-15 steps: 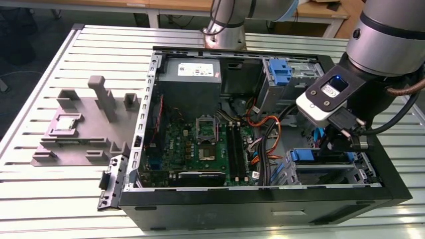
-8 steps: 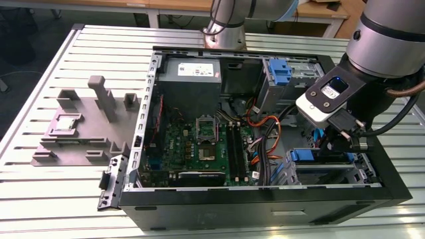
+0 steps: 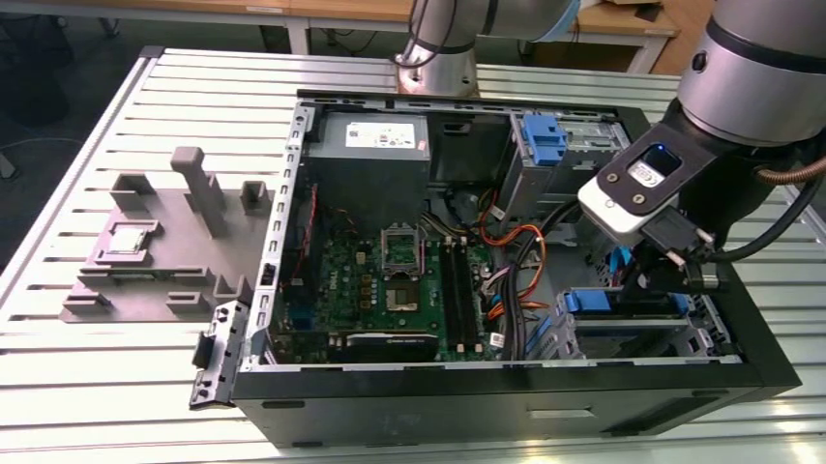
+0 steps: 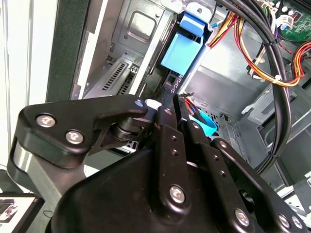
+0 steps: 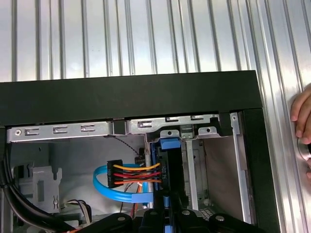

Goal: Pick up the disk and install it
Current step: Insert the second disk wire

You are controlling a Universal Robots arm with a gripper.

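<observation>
- The work surface is a slatted metal table point(image 3: 77, 387). At the exterior view's left, a grey fixture block point(image 3: 168, 242) stands on it, well apart from the work.
- An open computer case point(image 3: 516, 416) lies on its side at centre, with the motherboard point(image 3: 387, 280) exposed. A bundle of orange and black cables point(image 3: 516, 271) runs between the board and the drive end.
- At the exterior view's right, the gripper point(image 3: 664, 280) is lowered inside the case, over the drive bay point(image 3: 620, 333) in the near corner.
- In the first wrist view I see the disk point(image 5: 174, 170) edge-on, a dark slab with blue rails. It stands upright between the metal bay walls, just beside the case's black side wall.
- I judge the jaws clenched on the near edge of the disk. The fingers point(image 4: 167, 128) sit tight against both faces with no gap showing.
- A blue data cable point(image 5: 104, 187) loops just beside the disk, its connector close to the rail.
- A person's hand point(image 5: 302, 127) rests on the table outside the case wall.
- My judgement is that insertion is under way and the disk is not seated.
- To do it well, I need to keep the disk square to the bay walls so both rails run in their guides. I also need to move slowly, back off if it binds, and keep the blue loop from being trapped.
</observation>
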